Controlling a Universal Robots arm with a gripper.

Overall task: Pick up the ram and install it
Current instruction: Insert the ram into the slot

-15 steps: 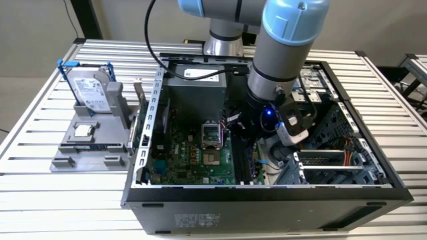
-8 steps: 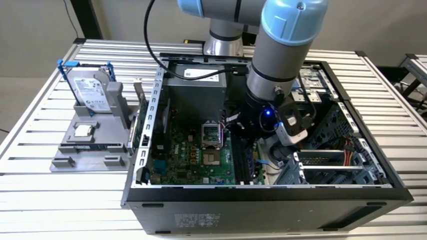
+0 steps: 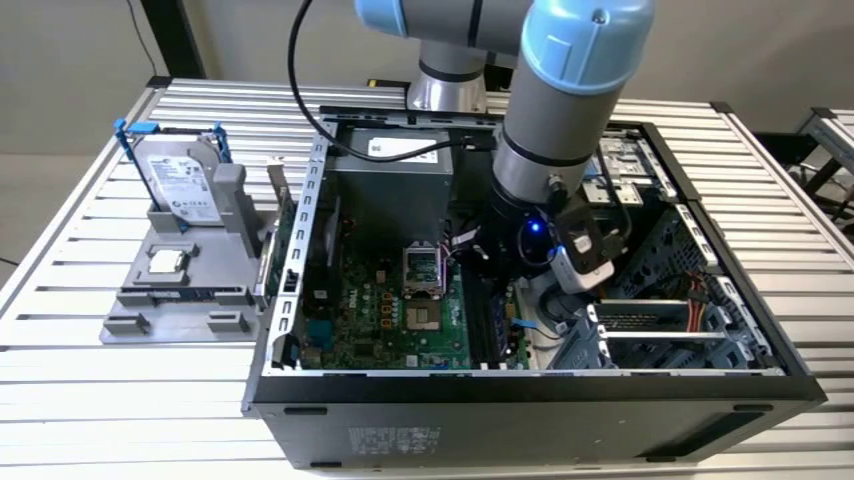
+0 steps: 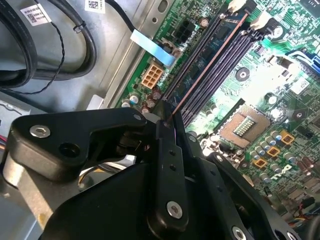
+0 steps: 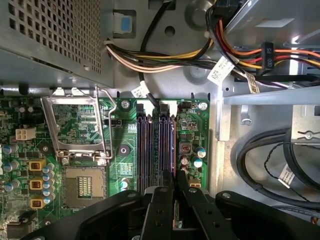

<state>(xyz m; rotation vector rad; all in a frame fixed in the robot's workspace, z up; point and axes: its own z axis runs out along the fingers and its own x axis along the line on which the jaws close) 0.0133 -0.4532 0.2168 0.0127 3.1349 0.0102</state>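
My gripper (image 5: 174, 176) is deep inside the open computer case (image 3: 534, 388), right over the motherboard's memory slots (image 5: 145, 145). Its black fingers are shut on the ram (image 5: 173, 146). The ram stands on edge, in line with the slot nearest the case's metal wall. In the second wrist view the ram (image 4: 210, 62) is a thin reddish line running from the gripper (image 4: 167, 119) to the white latches (image 4: 260, 20) at the slot's far end. In the exterior view the arm's wrist (image 3: 521, 245) hides the fingers and part of the ram.
The processor socket (image 5: 82, 187) with its raised metal latch frame (image 5: 75, 125) lies beside the slots. Cable bundles (image 5: 165, 60) and a perforated power supply (image 5: 50, 35) crowd the far end. Outside the case, a grey stand (image 3: 174, 300) holds a hard drive (image 3: 180, 185) and a square chip (image 3: 164, 262).
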